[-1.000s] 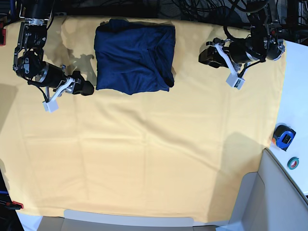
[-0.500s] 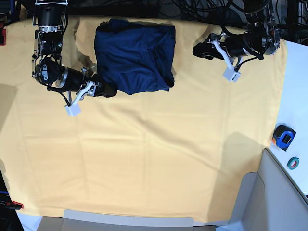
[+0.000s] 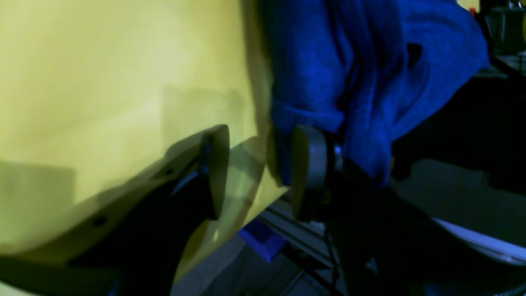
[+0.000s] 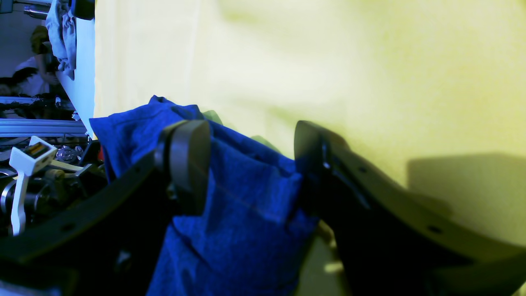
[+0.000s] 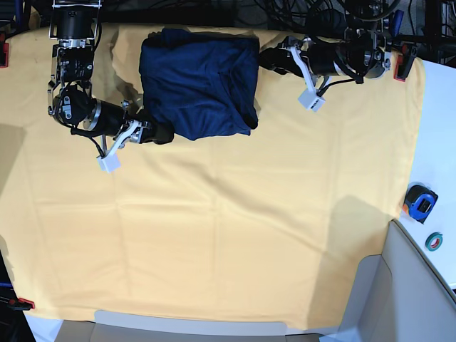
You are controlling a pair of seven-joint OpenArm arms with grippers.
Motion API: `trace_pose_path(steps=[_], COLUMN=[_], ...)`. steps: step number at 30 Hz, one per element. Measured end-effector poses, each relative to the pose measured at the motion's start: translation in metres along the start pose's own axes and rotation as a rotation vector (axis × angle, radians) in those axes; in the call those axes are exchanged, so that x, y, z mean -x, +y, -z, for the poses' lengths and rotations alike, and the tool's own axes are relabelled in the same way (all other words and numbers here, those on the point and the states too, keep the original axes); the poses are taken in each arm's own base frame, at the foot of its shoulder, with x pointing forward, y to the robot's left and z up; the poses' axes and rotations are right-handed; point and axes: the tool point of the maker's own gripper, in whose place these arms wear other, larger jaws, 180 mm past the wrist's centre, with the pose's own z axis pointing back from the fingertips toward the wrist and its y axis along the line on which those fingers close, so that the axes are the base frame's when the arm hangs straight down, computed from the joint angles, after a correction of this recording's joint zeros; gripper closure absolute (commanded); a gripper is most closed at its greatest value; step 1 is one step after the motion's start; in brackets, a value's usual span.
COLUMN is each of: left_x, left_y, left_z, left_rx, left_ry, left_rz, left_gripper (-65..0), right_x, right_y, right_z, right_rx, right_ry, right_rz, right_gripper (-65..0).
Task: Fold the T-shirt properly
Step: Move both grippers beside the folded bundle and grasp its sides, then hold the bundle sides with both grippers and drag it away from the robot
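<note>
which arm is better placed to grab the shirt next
Right. The right gripper already straddles the shirt's near corner with open jaws; the left gripper is open at the shirt's far edge with only one finger against the fabric.

A plain dark navy T-shirt, no print, lies upper centre on a solid yellow cloth covering the desk. Black robot arms carry white tags. At lower right: a blue-and-orange tape measure and a teal tape roll.
</note>
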Motion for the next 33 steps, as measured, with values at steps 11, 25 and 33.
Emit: trace_pose_path(steps=[11,25,33], left_x=[-0.009,-0.008,0.012], left_y=[-0.023,-0.029,-0.031], left_z=[0.000,0.004,0.027], left_rx=[0.124,0.141,0.199], left_ry=[-0.044,-0.045,0.018], left_rz=[-0.026,-0.028,-0.110], left_gripper=[-25.1,-25.1,-25.1], right_x=[0.001,0.001,0.001], right_y=[0.000,-0.001,-0.001], right_z=[0.000,0.000,0.000], right_rx=[0.000,0.001,0.000], right_ry=[-0.001,-0.001,-0.001], right_rz=[0.003,0.003,0.004], right_gripper=[-32.9,-32.9,-32.9])
